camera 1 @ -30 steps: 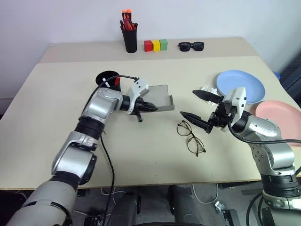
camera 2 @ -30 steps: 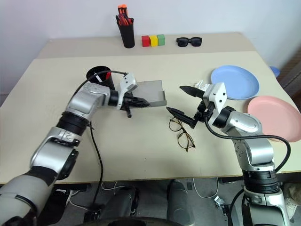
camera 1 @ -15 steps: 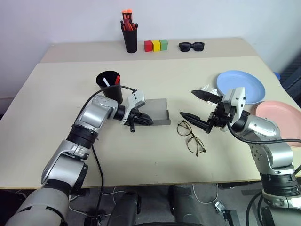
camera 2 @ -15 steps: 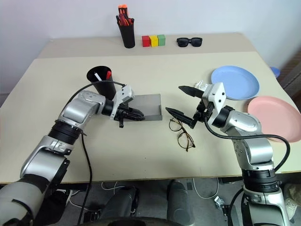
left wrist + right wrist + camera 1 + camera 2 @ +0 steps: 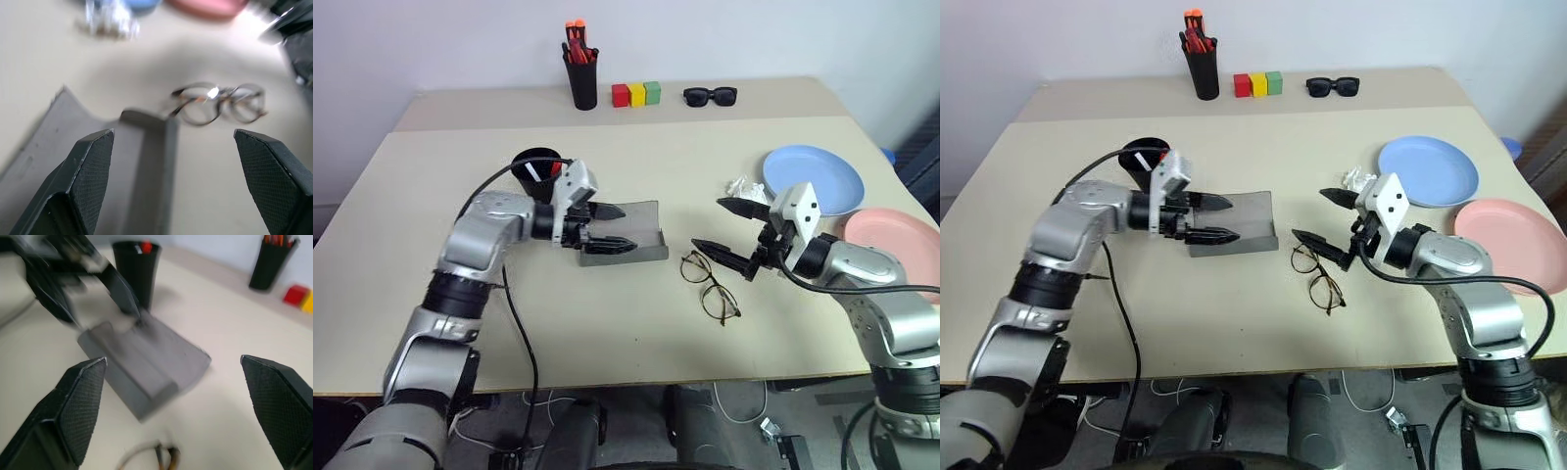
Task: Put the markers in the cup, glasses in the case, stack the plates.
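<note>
Your black cup (image 5: 539, 172) holds both markers (image 5: 555, 168). The grey case (image 5: 631, 235) lies open and empty mid-table, with the glasses (image 5: 710, 287) beside it toward the front edge. Left gripper (image 5: 612, 228) hovers spread over the case; right gripper (image 5: 729, 232) gapes above the glasses.

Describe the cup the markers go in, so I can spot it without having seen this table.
On the beige table, look at the near, larger section, on the robot's left, just behind the open grey case. The cup is a wide black tumbler with a white and a red marker inside. The narrower black cup stuffed with orange-red pens stands by the wall.
</note>
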Action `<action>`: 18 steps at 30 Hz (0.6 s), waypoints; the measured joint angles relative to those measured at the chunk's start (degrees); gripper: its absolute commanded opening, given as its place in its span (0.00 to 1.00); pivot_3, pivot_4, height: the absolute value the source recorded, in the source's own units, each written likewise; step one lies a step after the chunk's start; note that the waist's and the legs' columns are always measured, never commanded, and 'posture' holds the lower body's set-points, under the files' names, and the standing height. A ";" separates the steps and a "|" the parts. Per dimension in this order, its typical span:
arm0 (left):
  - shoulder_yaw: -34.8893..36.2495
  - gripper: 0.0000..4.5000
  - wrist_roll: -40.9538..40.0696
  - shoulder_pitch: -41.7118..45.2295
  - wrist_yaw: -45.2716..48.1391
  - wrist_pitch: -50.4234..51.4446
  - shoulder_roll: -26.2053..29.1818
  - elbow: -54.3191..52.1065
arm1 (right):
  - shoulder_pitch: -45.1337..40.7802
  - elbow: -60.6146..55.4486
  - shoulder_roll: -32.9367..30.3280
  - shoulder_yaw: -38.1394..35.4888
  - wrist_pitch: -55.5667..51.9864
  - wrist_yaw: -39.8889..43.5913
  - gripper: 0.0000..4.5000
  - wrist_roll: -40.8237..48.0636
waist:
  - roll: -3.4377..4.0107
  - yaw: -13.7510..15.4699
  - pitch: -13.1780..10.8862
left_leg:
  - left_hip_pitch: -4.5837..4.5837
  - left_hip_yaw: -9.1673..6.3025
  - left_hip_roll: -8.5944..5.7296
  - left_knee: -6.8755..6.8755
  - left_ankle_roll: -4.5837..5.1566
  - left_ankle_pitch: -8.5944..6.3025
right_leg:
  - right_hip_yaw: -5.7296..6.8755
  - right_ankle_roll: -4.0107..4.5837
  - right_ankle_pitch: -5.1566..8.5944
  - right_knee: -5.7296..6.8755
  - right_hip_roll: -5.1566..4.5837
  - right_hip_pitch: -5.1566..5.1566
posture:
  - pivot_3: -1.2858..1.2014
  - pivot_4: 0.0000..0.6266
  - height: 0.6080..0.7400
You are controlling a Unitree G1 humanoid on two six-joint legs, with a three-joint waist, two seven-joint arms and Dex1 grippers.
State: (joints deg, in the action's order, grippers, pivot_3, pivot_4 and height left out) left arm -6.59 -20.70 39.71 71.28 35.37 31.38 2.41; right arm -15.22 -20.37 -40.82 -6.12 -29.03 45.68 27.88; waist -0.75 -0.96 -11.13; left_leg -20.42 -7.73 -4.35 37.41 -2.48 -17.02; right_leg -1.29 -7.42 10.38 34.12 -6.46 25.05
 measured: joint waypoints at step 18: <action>21.08 0.89 -14.47 -25.87 5.07 -7.65 14.82 -16.05 | -14.05 -12.94 -0.95 7.60 -44.61 -20.98 1.00 -2.99 | -0.04 0.17 0.02 | -0.07 0.06 0.11 0.08 0.06 -0.03 | 0.04 0.10 -0.01 -0.04 0.02 0.00 | 0.52 0.24 1.00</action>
State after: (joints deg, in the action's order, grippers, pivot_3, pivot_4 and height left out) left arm 14.50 -35.17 13.84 76.34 27.72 46.20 -13.64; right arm -29.27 -33.32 -41.77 1.48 -73.64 24.70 24.89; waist -0.79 -0.79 -11.11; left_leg -20.48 -7.67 -4.24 37.49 -2.41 -17.06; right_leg -1.25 -7.31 10.37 34.08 -6.44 25.05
